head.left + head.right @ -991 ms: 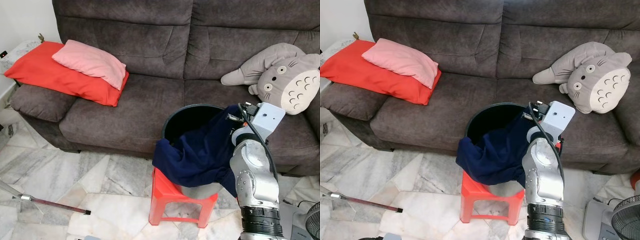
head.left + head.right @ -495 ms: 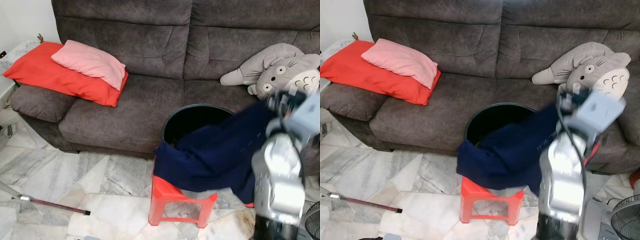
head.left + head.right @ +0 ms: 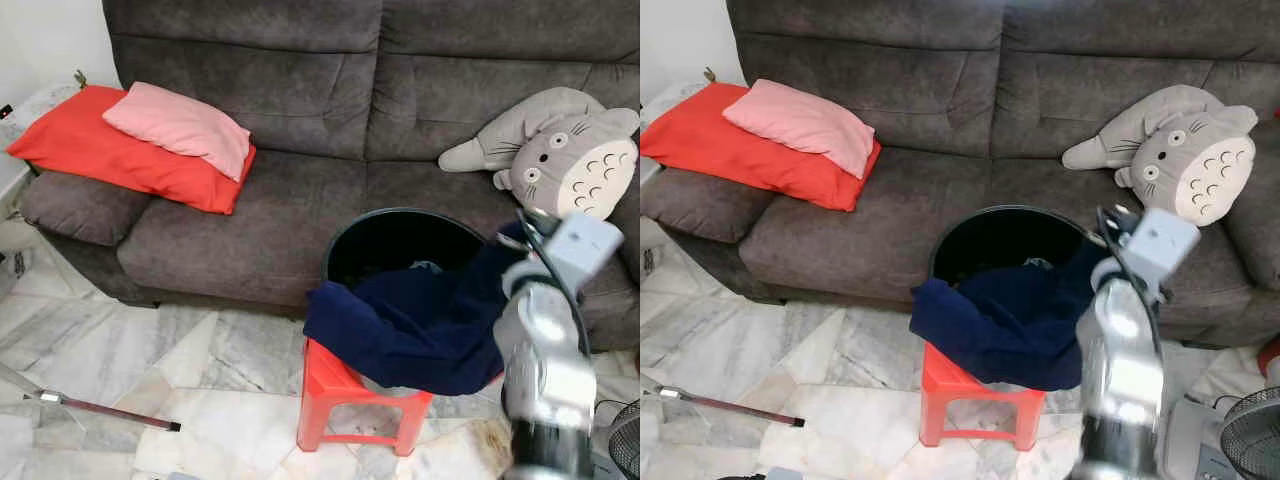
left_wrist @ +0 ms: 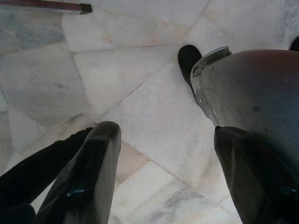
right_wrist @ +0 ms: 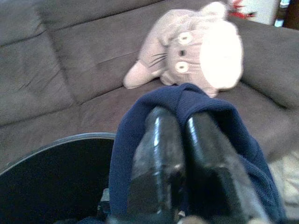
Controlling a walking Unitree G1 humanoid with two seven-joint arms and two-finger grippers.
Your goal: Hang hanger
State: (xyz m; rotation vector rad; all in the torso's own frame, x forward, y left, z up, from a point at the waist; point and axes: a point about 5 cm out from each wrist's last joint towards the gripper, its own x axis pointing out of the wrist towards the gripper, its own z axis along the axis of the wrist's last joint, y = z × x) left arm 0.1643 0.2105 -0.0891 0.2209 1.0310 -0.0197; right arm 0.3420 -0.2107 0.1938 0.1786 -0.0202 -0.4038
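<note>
I see a dark grey sofa [image 3: 300, 200] with a pink pillow [image 3: 180, 125] lying on a red cushion [image 3: 110, 150] at its left end and a grey plush toy [image 3: 560, 150] at its right, all above marble floor [image 3: 150, 370]

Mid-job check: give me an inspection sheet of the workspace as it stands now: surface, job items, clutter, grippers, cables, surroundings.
Surface: marble tile floor; red stool stands on it.
Job's things: navy garment draped over the rim of the black bin on the stool; hanger: nothing seen.
Clutter: thin metal rod on the floor.
Grippers: right gripper shut on the navy garment beside the bin; left gripper open, hanging above the floor.
Cables: black cable along the right wrist.
Surroundings: grey sofa, red cushion, pink pillow, plush toy, fan.
</note>
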